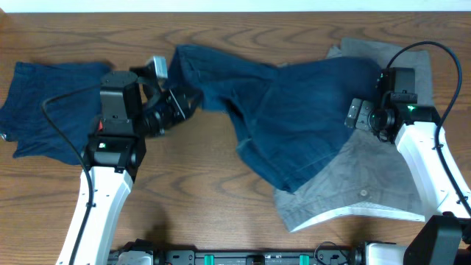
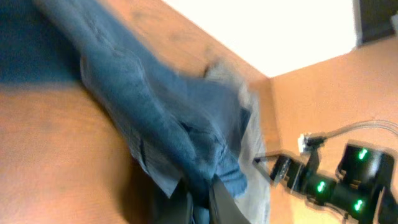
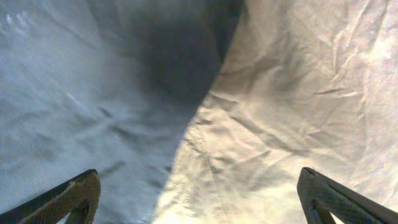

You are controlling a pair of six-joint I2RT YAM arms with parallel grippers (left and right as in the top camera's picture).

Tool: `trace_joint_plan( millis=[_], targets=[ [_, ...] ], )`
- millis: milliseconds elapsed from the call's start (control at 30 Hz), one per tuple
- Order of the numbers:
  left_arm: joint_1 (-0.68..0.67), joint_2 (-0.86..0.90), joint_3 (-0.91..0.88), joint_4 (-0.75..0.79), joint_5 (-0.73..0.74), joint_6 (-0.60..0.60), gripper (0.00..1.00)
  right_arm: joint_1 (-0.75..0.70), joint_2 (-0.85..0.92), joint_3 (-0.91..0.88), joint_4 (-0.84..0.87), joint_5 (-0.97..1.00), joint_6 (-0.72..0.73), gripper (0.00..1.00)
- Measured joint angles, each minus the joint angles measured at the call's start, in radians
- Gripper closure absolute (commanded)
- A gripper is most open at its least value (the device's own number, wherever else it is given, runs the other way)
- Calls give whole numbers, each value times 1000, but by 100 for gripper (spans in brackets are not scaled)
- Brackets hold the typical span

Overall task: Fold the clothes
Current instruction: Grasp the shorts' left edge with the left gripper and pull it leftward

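Observation:
A pair of blue jeans (image 1: 294, 110) lies spread across the table's middle and right, over a grey garment (image 1: 368, 184). My left gripper (image 1: 180, 103) is shut on the jeans' left end, and in the left wrist view (image 2: 202, 199) the denim (image 2: 161, 124) is pinched between the fingers. My right gripper (image 1: 360, 114) is open over the right side of the clothes. The right wrist view (image 3: 199, 199) shows the wide-open fingers above the jeans' edge (image 3: 93, 112) and the grey cloth (image 3: 298, 106), holding nothing.
A second dark blue garment (image 1: 51, 103) lies at the table's far left. Bare wood (image 1: 206, 191) shows in front of the clothes. The right arm (image 2: 336, 180) with green lights shows in the left wrist view.

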Motion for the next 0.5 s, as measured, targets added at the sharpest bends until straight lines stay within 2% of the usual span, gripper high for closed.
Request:
trace_joint_plan(
  millis=[133, 200, 233, 400, 500],
  targets=[
    [5, 21, -18, -215, -59, 108, 94, 0, 0, 0, -49, -30, -41, 22],
    [27, 26, -26, -253, -131, 146, 94, 0, 0, -5, -62, -39, -52, 41],
    [43, 25, -27, -258, -169, 162, 94, 0, 0, -10, -63, -44, -56, 46],
    [162, -1, -27, -222, -327, 200, 94, 0, 0, -76, -64, -104, -61, 55],
    [235, -12, -27, -179, -380, 205, 94, 0, 0, -142, -57, -190, -74, 56]
  ],
)
